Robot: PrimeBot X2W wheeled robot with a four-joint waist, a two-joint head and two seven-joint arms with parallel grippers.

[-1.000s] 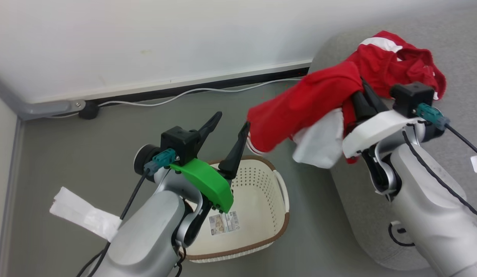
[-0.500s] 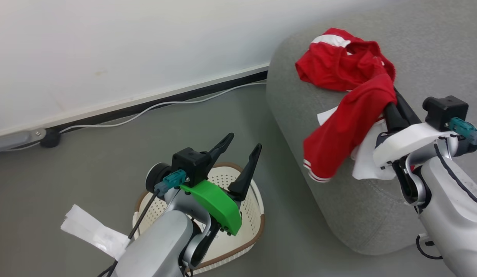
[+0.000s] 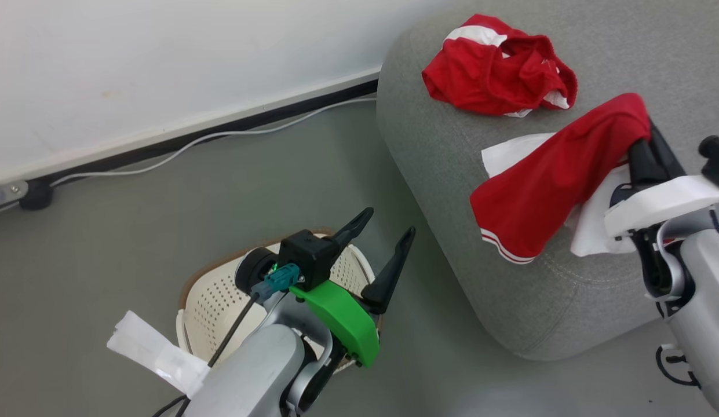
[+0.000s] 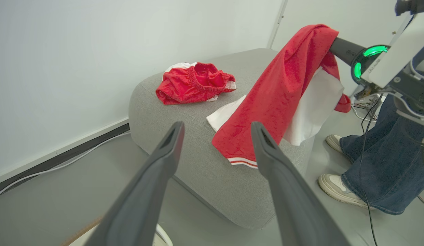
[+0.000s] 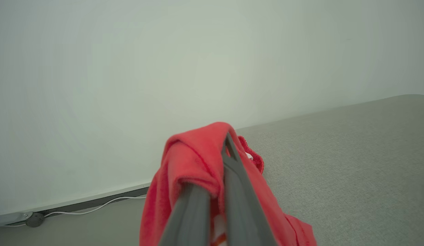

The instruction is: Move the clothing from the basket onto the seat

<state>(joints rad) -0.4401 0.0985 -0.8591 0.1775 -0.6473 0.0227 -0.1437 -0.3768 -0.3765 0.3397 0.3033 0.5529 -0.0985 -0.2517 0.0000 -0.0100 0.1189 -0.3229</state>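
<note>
One piece of the clothing (image 3: pixel 498 72) (image 4: pixel 194 82) lies crumpled on the grey seat (image 3: pixel 440 174) (image 4: pixel 198 153) (image 5: pixel 352 153). My right gripper (image 3: pixel 640 147) (image 5: pixel 225 140) is shut on a second red and white garment (image 3: pixel 559 174) (image 4: pixel 280 92) (image 5: pixel 191 164). It hangs from the fingers above the seat, with its striped hem draped on the cushion near the front edge. My left gripper (image 3: pixel 389 221) (image 4: pixel 217 124) stands open and holds nothing, above the cream basket (image 3: pixel 211 295) on the floor. The left arm hides most of the basket's inside.
A white cable (image 3: pixel 220 136) runs along the dark skirting at the foot of the wall. A person's legs in jeans and white shoes (image 4: pixel 386 164) stand beside the seat. A white paper tag (image 3: pixel 153 353) hangs by my left forearm.
The head camera has turned toward the seat. My right gripper has carried the held garment from beside the seat to over it, and its hem now rests on the cushion. The left gripper stays open.
</note>
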